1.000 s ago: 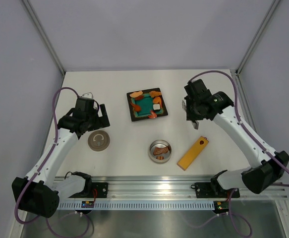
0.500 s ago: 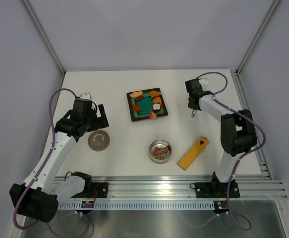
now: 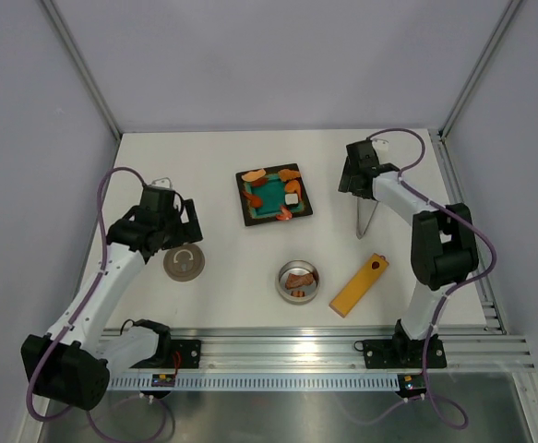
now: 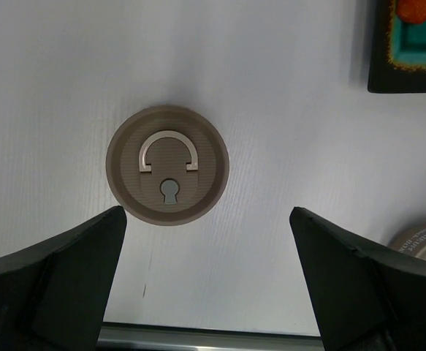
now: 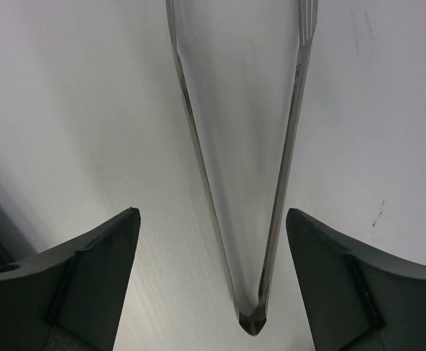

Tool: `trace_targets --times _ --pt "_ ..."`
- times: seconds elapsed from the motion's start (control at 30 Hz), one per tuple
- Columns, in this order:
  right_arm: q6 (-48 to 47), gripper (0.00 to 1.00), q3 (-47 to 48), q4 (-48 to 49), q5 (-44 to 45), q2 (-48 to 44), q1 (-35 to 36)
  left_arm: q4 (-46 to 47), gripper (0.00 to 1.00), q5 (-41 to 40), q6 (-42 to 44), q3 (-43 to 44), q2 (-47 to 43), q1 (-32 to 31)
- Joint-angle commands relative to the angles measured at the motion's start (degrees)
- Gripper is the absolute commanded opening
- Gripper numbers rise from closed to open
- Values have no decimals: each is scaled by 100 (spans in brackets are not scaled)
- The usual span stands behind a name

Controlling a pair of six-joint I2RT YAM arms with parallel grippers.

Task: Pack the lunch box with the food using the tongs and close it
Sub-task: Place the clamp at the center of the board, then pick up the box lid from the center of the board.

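Your lunch box (image 3: 280, 283) holds a few pieces, its lid (image 4: 167, 166) off on the worktop beneath your spread, empty left gripper (image 4: 207, 213). The tongs (image 5: 245, 161) lie flat inside your right gripper (image 5: 211, 219), its jaws open and gripping nothing. Most of the food (image 3: 255, 174) waits on the far plate (image 3: 247, 217).

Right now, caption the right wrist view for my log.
Open right gripper straddles the silver tongs lying on the white table, joined end toward the camera.

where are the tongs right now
In the top view the tongs lie on the right side of the table, at the open right hand, right of the black plate and above the yellow-orange bar.
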Motion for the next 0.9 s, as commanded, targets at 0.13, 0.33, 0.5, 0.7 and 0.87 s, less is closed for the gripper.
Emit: trace_targets --times 0.13,0.33,0.5,0.7,0.87 --pt "142 89 -175 -236 -638 -1339 -2 176 83 -529 -133 -289 570 -20" --pt "213 89 -325 -429 -1069 -1779 -2 80 70 -765 -282 -9 1554 -20" --pt "187 89 -334 -543 -1209 -2086 -2 61 78 -679 -257 89 2047 155" --pt "151 90 -360 -596 -1253 -2342 -2 378 79 227 34 -52 2399 516" --pt "195 90 -448 -605 -1350 -2412 -2 387 79 499 148 1 2741 604"
